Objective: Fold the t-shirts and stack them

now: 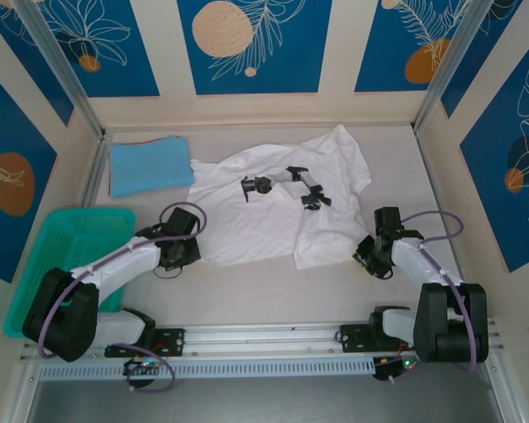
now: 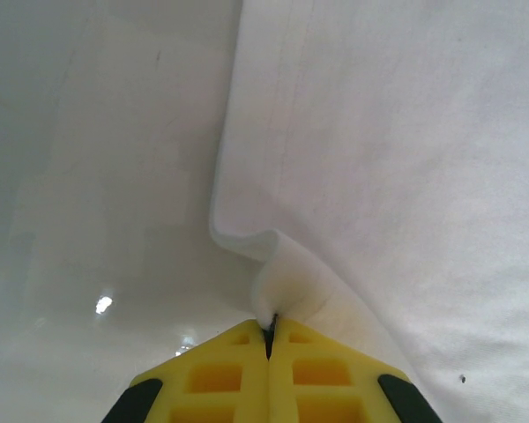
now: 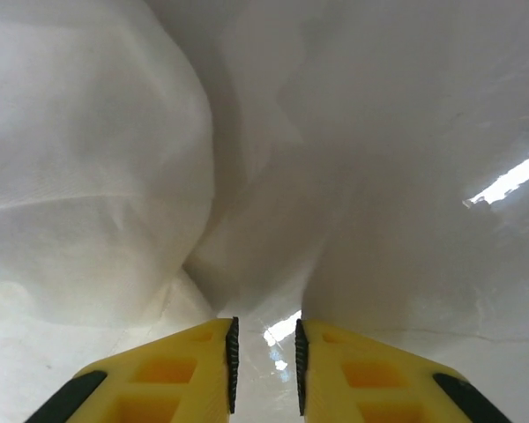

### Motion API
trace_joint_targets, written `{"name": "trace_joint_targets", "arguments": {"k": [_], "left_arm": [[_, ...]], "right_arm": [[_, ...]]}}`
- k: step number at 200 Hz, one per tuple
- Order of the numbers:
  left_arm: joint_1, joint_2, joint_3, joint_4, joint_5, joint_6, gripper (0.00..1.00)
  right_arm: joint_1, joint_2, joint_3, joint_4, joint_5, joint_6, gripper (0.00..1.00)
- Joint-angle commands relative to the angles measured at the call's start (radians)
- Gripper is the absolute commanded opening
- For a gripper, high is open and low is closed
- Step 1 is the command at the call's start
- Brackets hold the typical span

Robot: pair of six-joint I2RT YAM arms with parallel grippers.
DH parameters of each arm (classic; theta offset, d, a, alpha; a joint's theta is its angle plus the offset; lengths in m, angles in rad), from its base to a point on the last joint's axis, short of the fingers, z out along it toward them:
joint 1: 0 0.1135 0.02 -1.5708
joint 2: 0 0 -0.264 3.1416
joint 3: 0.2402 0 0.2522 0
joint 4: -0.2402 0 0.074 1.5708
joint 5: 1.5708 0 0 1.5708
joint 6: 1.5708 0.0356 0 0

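Top external view is showing the white t-shirt [image 1: 273,211] lying spread but rumpled across the middle of the table [image 1: 247,295]. The light-blue t-shirt [image 1: 150,165] is sitting as a flat rectangle in the far left corner, beyond the teal basket [image 1: 35,291]. The left gripper [image 1: 192,249] is working at the white shirt's near left edge. On its wrist camera the yellow fingers [image 2: 220,374] are pressing together on a raised fold of hem. The right gripper [image 1: 367,253] is sitting at the near right edge, its fingers [image 3: 185,366] standing a slim gap apart. Glossy table, not cloth, is showing between them, and cloth is bunching just ahead.

To my eye the white shirt's first fold is being set up, with one corner secured. The next move is calling for the right fingers to take cloth too. Both arms would then be lifting evenly and carrying the near edge over.
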Motion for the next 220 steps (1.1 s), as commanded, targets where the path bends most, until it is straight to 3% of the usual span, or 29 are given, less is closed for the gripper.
{"name": "trace_joint_targets", "arguments": {"k": [1, 72, 155, 184, 220], "left_arm": [[0.006, 0.005, -0.015, 0.011, 0.0, 0.013, 0.02], [0.006, 0.007, -0.02, 0.02, 0.008, 0.023, 0.02], [0.007, 0.008, -0.023, 0.028, 0.01, 0.025, 0.02], [0.006, 0.004, -0.022, 0.028, 0.01, 0.026, 0.02], [0.006, -0.009, -0.025, 0.021, -0.001, 0.027, 0.01]], "right_arm": [[-0.005, 0.019, 0.029, 0.02, -0.036, -0.017, 0.29], [-0.01, -0.031, 0.003, 0.036, -0.048, -0.013, 0.32], [-0.02, 0.071, 0.035, 0.06, -0.074, -0.025, 0.31], [-0.035, 0.102, 0.043, 0.071, -0.089, -0.036, 0.17], [-0.043, 0.103, 0.042, 0.08, -0.098, -0.039, 0.09]]}}
